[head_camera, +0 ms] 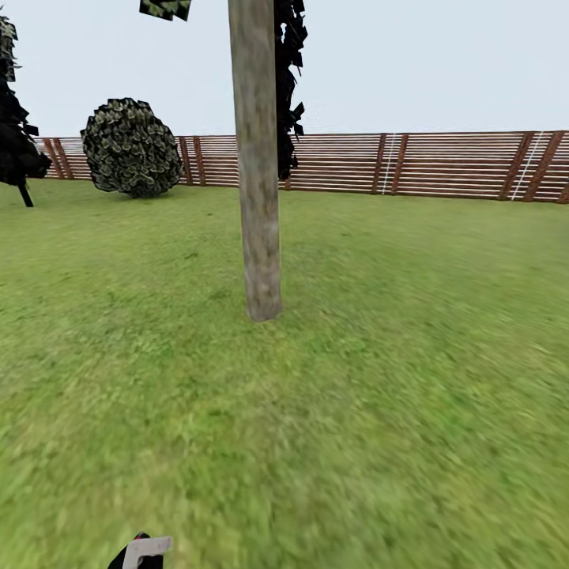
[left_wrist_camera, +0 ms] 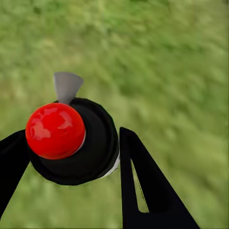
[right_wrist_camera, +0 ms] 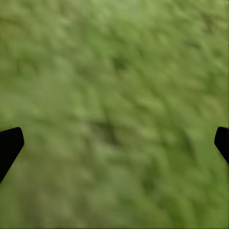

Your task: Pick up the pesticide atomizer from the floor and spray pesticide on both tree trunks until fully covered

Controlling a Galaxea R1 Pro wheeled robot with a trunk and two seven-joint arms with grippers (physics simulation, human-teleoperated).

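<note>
A thick grey-brown tree trunk (head_camera: 255, 158) rises from the lawn straight ahead in the head view, its leaf clumps (head_camera: 166, 8) just showing at the top edge. In the left wrist view my left gripper (left_wrist_camera: 71, 152) is shut on the pesticide atomizer (left_wrist_camera: 81, 143), a black body with a red round cap (left_wrist_camera: 55, 130) and a grey nozzle (left_wrist_camera: 67, 86). The atomizer's grey nozzle (head_camera: 146, 547) also peeks in at the head view's bottom edge. My right gripper (right_wrist_camera: 114, 143) hangs open over bare grass, its black fingertips (right_wrist_camera: 9, 143) far apart.
A brown slatted fence (head_camera: 442, 164) closes the lawn at the back. A round bush (head_camera: 132, 147) stands left of the trunk. A narrow black-foliaged tree (head_camera: 16, 126) is at the far left, and dark foliage (head_camera: 289, 87) hangs behind the trunk. Open grass (head_camera: 411, 379) lies all around.
</note>
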